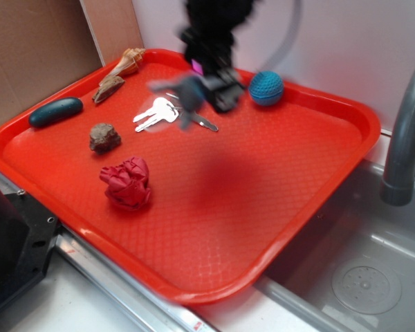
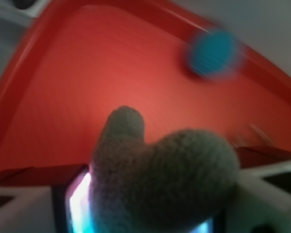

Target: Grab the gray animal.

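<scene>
Red tray [image 1: 277, 228] beside a metal sink [image 1: 373, 277]. My gripper [image 1: 211, 86], blurred, hung above the tray's far side, clamped on the gray animal [image 1: 183, 93], which was lifted off the surface. Its long axis ran roughly level, pointing left from my fingers. Keys [image 1: 159, 114] lay just below; a teal ball [image 1: 266, 88] sat close on the right; rock [image 1: 104, 137] and crumpled red cloth [image 1: 128, 182] lay well apart.

Setting: kitchen-style sink station | Evidence: gray faucet [image 1: 408, 131] stood over steel sink basin [image 1: 363, 277] with drain; red serving tray [image 1: 346, 117] rested beside it; cardboard panel [image 1: 34, 55] behind.
</scene>
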